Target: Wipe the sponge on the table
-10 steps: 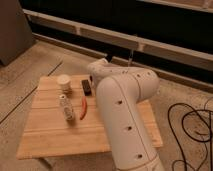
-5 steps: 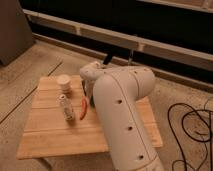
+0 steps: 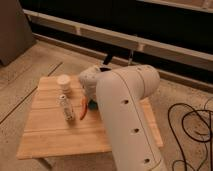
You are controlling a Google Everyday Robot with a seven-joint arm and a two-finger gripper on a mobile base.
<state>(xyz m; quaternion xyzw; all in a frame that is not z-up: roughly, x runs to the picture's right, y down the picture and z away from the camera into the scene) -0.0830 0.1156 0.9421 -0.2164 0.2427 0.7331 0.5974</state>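
Big arm [image 3: 130, 115] bent over worktop [image 3: 55, 135], jaws low beside the chili [image 3: 83, 113].
Jaws mostly hidden, apart or together I cannot tell; teal sponge partly shows beside the chili.

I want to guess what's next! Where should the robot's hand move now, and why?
Probably slide the hand along the table, to wipe with the sponge. It hangs over the middle of the table, beside the red chili, mostly hidden by the white arm. No sponge shows near the bottle or the white-capped jar: it partly shows just right of the chili, perhaps held in the jaws.
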